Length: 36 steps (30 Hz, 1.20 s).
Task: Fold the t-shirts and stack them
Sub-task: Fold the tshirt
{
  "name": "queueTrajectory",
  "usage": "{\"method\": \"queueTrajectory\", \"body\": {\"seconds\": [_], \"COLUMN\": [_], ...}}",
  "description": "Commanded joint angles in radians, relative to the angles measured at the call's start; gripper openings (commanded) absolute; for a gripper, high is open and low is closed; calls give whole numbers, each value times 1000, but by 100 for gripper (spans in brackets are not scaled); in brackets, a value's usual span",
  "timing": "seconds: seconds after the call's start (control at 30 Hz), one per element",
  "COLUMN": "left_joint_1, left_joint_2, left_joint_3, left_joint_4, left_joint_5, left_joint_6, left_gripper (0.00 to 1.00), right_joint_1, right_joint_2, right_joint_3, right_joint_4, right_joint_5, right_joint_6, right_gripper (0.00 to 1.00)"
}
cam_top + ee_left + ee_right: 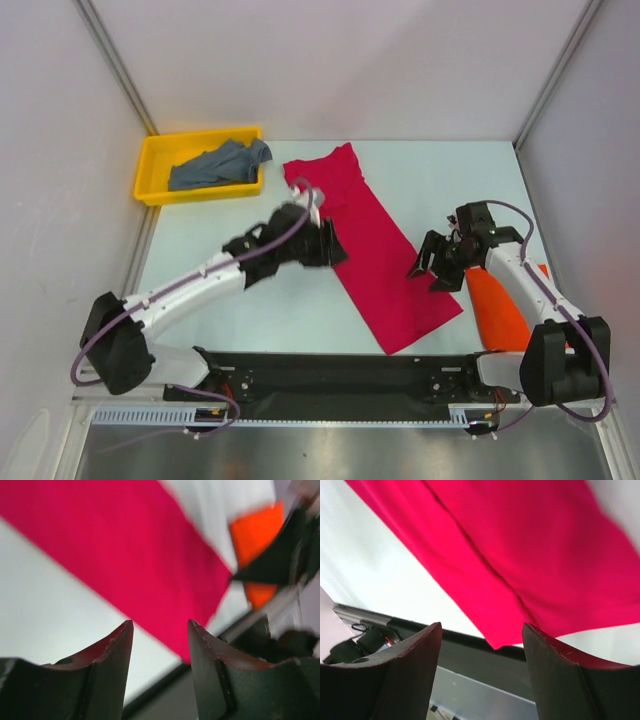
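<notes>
White arms (190, 289), black joints (120, 348), looping lilac cables (77, 362)

- No words, numbers, labels or signs can be read in any of the views.
</notes>
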Motion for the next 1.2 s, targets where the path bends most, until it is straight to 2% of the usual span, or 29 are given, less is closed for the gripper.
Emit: {"method": "queueTrajectory", "body": {"seconds": [0.0,0.1,0.17,0.27,0.37,0.5,0.77,0.83,0.87,0.9,1.17], "left_joint_1": [-111,-219,-275,-322,-358,-387,-421,-425,-428,-428,-430], "left_joint_2": [-46,-49,-33,20,103,224,292,306,318,323,382], "left_joint_3": [-181,-287,-322,-342,-350,-328,-307,-301,-302,-305,-310], "left_joint_4": [86,172,239,340,439,462,453,445,439,442,514], "left_joint_5": [-37,-74,-74,-99,-90,-30,-13,4,13,18,29], "left_joint_6": [-381,-550,-603,-687,-756,-839,-880,-894,-909,-917,-946], "left_gripper": [51,51,50,49,36,39,40,44,50,50,42], "right_joint_1": [-67,-91,-111,-136,-136,-162,-170,-171,-173,-176,-200], "right_joint_2": [14,34,46,41,23,-6,-63,-74,-77,-81,-112], "right_joint_3": [70,64,55,33,24,9,-10,-23,-28,-36,-54], "right_joint_4": [-13,-5,-4,-2,2,21,24,25,27,27,16], "right_joint_5": [-43,-43,-52,-67,-77,-94,-110,-112,-114,-112,-114], "right_joint_6": [-115,-146,-162,-181,-179,-152,-130,-127,-129,-129,-143], "right_gripper": [72,72,73,73,73,74,75,75,75,75,75]}}
